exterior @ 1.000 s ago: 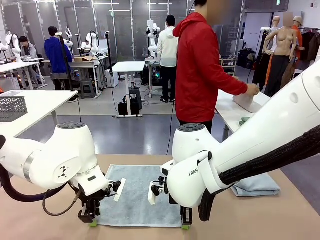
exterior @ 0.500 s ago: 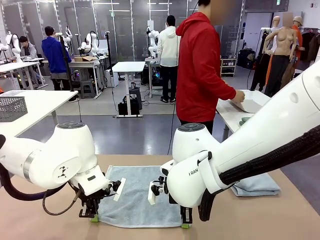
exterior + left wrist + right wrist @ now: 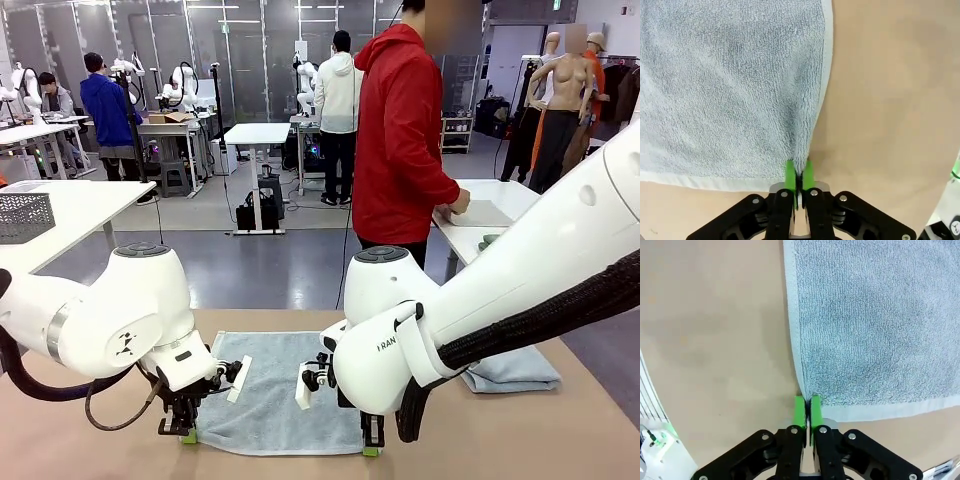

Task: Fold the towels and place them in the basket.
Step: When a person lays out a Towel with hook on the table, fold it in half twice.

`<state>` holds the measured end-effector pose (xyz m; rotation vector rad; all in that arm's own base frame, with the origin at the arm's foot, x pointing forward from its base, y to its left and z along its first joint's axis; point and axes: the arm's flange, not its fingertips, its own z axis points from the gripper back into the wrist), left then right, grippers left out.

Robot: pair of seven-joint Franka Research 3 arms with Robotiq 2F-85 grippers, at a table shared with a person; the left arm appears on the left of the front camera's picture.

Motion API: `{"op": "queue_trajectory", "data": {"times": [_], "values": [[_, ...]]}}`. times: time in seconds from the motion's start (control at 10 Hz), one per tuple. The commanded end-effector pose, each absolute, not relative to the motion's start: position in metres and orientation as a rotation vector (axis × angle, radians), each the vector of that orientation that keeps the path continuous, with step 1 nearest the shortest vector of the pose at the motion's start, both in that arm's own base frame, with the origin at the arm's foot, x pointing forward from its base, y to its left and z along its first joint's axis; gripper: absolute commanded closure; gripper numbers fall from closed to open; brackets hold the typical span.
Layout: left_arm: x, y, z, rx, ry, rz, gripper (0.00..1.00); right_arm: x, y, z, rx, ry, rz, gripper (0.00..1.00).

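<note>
A pale blue-grey towel (image 3: 275, 390) lies spread flat on the tan table between my two arms. My left gripper (image 3: 184, 434) is shut on its near left corner; the left wrist view shows the green pads (image 3: 789, 172) pinching a raised ridge of the towel (image 3: 730, 85). My right gripper (image 3: 371, 449) is shut on the near right corner, its pads (image 3: 800, 407) closed on the hem of the towel (image 3: 875, 325). A second towel (image 3: 512, 372) lies folded at the right. The wire-mesh basket (image 3: 22, 216) stands on a white side table at far left.
A person in a red top (image 3: 400, 130) stands beyond the table's far edge, turned to a white side table (image 3: 480, 225) with one hand on a cloth there. Bare tan tabletop (image 3: 90, 440) flanks the spread towel.
My left gripper has closed on the towel's corner. The right gripper stays shut in place. The person's hand has moved down over the side table.
</note>
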<state>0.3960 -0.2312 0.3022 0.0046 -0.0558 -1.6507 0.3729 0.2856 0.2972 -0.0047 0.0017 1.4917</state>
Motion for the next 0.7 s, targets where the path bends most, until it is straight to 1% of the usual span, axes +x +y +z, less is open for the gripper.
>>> {"op": "queue_trajectory", "data": {"times": [0.0,0.1,0.2,0.4,0.6], "values": [[0.396,-0.231,0.302,0.005,-0.056,-1.651,1.00,0.373,0.285,0.297,-0.004,-0.003,1.498,1.00],[0.396,-0.231,0.302,0.005,-0.056,-1.651,0.94,0.373,0.286,0.297,-0.005,0.002,1.492,0.95],[0.399,-0.232,0.312,0.005,-0.066,-1.655,0.94,0.376,0.287,0.306,0.004,-0.018,1.493,0.95],[0.412,-0.230,0.337,0.061,-0.101,-1.654,0.94,0.389,0.281,0.323,-0.009,-0.046,1.495,0.95],[0.424,-0.227,0.365,0.114,-0.143,-1.631,0.94,0.401,0.274,0.345,-0.047,-0.074,1.479,0.95]]}}
